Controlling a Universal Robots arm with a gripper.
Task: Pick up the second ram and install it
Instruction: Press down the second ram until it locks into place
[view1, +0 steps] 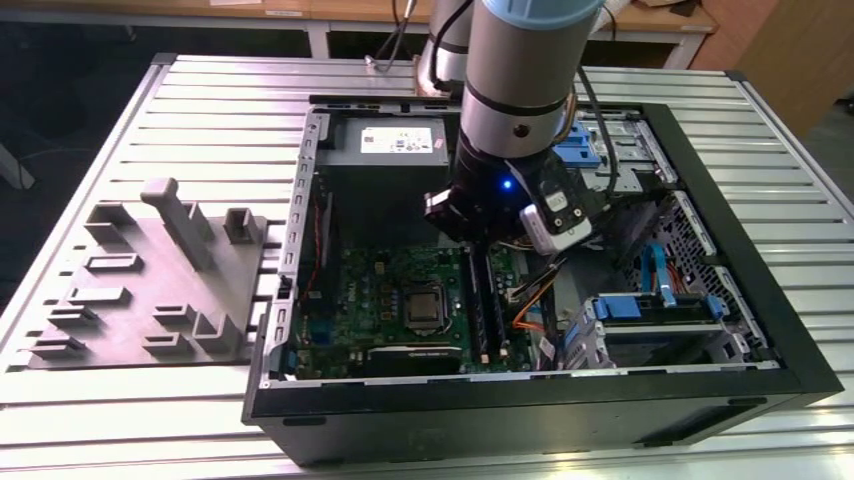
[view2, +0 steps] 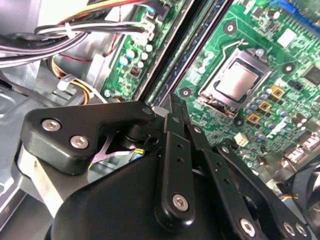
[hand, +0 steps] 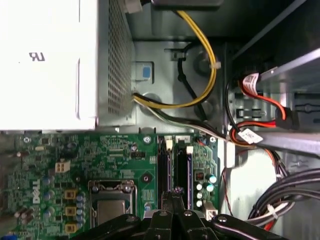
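Observation:
My gripper (hand: 172, 194) hangs low inside the open computer case (view1: 747, 330), over the motherboard's (view1: 387, 290) long black memory slots (view1: 483, 310). Its fingers are shut, tips together, with nothing visible between them. In both wrist views, the tips (view2: 172, 102) hover over one end of the slots. A thin dark blue-green strip, the ram (hand: 188, 170), stands on edge in a slot just beside the tips. It also runs away from the tips as a dark blue line (view2: 196, 42). I cannot tell whether the tips touch it.
A grey moulded fixture (view1: 147, 285) sits on the slatted table at the exterior view's left. Inside the case are the processor socket (view2: 239, 82), a power supply (hand: 50, 65), yellow and black cable bundles (hand: 200, 95), red cables (hand: 260, 100) and blue drive brackets (view1: 654, 305).

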